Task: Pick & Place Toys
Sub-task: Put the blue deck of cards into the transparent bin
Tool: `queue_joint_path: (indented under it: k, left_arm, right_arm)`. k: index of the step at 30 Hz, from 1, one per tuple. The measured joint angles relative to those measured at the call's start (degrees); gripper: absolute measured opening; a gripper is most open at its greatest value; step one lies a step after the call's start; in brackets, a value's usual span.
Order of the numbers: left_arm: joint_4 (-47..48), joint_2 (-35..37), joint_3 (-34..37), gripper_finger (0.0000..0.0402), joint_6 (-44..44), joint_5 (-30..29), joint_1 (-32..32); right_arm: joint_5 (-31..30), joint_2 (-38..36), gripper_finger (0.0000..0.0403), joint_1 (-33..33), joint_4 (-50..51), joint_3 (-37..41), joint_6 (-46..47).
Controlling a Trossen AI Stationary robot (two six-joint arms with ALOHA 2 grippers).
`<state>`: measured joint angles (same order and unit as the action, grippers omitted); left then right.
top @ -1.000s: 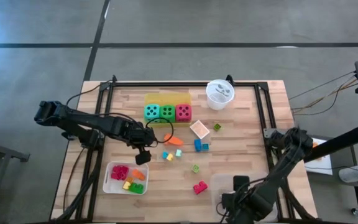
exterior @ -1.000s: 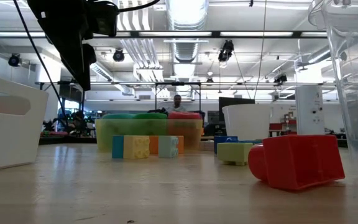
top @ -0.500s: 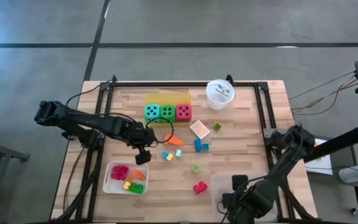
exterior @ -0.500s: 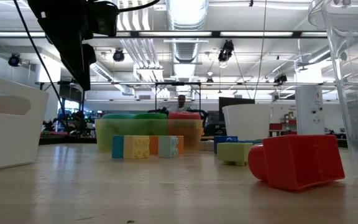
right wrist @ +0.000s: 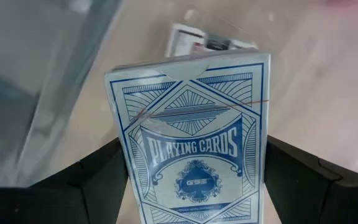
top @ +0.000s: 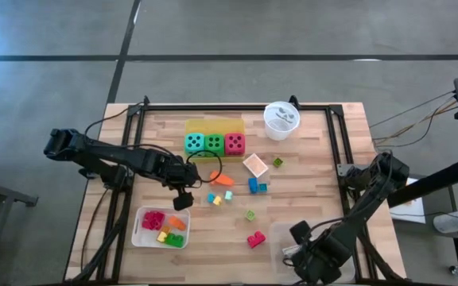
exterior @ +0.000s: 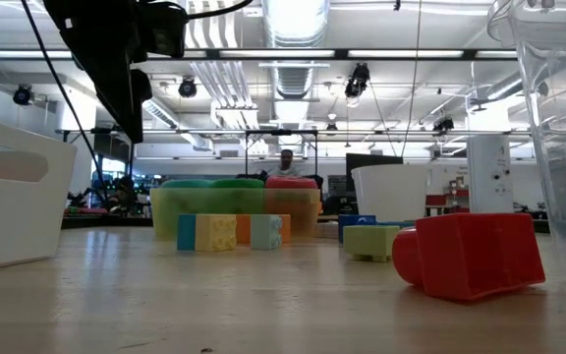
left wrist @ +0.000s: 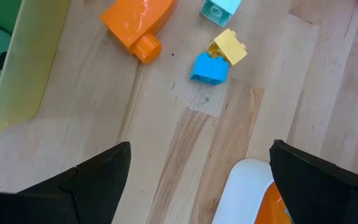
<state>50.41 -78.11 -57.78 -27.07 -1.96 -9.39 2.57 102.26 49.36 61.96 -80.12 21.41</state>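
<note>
Right gripper (right wrist: 191, 186) shifted, gripping card box (right wrist: 194, 140).

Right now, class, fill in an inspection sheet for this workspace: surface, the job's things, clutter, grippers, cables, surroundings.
Surface: pale wooden table top, black frame rails.
Job's things: teal, green and red black-dotted dice in the yellow plastic tray; small bright plastic blocks loose mid-table; more in the white plastic tray; blue playing-card box.
Clutter: round white cup, clear plastic tub.
Grippers: left gripper open above bare wood beside the white tray; right gripper, jaws around the card box.
Cables: black loop by the dice.
Surroundings: grey floor; person far behind.
</note>
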Motion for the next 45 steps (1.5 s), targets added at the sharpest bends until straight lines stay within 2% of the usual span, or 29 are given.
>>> queue_joint_path:
  k: [6, 10, 19, 24, 29, 33, 45]
  left_arm:
    - [0.01, 0.0, 0.0, 0.0367, 0.02, 0.0, 0.0]
    - [0.0, 0.0, 0.0, 0.0367, 0.02, 0.0, 0.0]
    - [0.0, 0.0, 0.0, 0.0367, 0.02, 0.0, 0.0]
    - [0.0, 0.0, 0.0, 0.0367, 0.02, 0.0, 0.0]
    - [0.0, 0.0, 0.0, 0.0367, 0.02, 0.0, -0.02]
    - [-0.02, 0.0, 0.0, 0.0367, 0.04, 0.0, 0.0]
    - [-0.02, 0.0, 0.0, 0.0367, 0.02, 0.0, 0.0]
  right_arm:
    - [0.79, 0.02, 0.0304, -0.02, -0.33, -0.02, -21.49]
    - [0.58, 0.02, 0.0304, -0.11, 0.34, 0.29, -32.16]
    - [0.41, 0.11, 0.0304, -0.13, 0.25, 3.13, -49.8]
    - [0.29, 0.11, 0.0304, -0.22, -2.43, 4.81, -53.12]
    - [0.04, 0.11, 0.0304, -0.35, -8.72, 5.88, -53.12]
    - [-2.67, 0.11, 0.0304, -0.43, -10.03, 6.38, -53.11]
    - [-2.74, 0.2, 0.0304, -0.69, -16.9, 11.86, -52.94]
